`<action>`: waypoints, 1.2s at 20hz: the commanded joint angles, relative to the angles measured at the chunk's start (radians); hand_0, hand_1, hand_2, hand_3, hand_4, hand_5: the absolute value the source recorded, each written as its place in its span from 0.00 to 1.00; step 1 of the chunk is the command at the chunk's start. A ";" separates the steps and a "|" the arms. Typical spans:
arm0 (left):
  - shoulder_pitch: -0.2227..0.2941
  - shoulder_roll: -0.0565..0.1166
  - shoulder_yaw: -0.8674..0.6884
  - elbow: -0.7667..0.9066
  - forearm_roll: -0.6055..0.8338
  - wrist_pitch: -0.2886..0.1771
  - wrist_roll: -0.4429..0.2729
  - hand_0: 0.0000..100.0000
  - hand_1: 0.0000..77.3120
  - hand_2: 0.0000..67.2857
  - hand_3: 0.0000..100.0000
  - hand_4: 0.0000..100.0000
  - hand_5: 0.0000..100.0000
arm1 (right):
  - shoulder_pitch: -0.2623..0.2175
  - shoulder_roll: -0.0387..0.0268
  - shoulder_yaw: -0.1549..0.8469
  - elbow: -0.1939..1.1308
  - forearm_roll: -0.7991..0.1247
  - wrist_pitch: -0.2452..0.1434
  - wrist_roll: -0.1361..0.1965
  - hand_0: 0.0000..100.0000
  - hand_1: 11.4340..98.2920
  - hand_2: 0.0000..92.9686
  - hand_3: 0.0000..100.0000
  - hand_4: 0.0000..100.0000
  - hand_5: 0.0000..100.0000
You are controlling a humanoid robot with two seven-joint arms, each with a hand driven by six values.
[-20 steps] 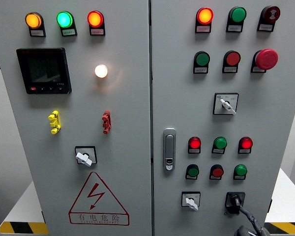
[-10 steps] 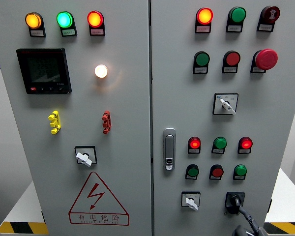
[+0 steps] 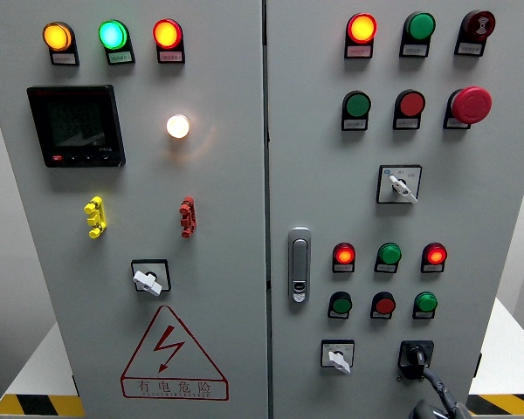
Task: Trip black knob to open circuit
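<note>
Grey cabinet: two steel doors (image 3: 218, 175) fill the view, seam running down the middle.
Black knob: sits low on the right door (image 3: 414, 356), bottom row, just right of a white selector switch (image 3: 337, 356).
Right hand: only a dark sliver shows at the bottom edge (image 3: 437, 408), directly under the black knob; one finger (image 3: 435, 382) reaches up to the knob's base, though contact can't be confirmed. Open or closed, cannot tell, too much is cut off.
Left hand: out of shot.
Lamps: red indicator (image 3: 343, 254) and its red twin (image 3: 433, 254) glow above the knob, green lamp (image 3: 388, 254) between them.
Left door: lit white bulb (image 3: 177, 127), dark meter display (image 3: 76, 125), warning triangle (image 3: 173, 356) at the bottom.
</note>
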 commanded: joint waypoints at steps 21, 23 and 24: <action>0.000 0.000 0.000 0.000 0.000 0.000 0.000 0.00 0.00 0.29 0.26 0.10 0.09 | -0.001 0.0002 -0.043 0.020 0.000 0.001 -0.017 1.00 0.55 0.00 0.88 0.96 1.00; 0.000 0.000 0.000 0.000 0.000 0.000 0.000 0.00 0.00 0.29 0.26 0.10 0.09 | 0.000 0.0002 -0.047 0.020 0.000 0.001 -0.017 1.00 0.54 0.00 0.89 0.96 1.00; 0.000 0.000 0.000 0.000 0.000 0.000 0.000 0.00 0.00 0.29 0.26 0.10 0.09 | 0.002 0.0002 -0.049 0.021 0.000 0.001 -0.017 1.00 0.54 0.00 0.89 0.96 1.00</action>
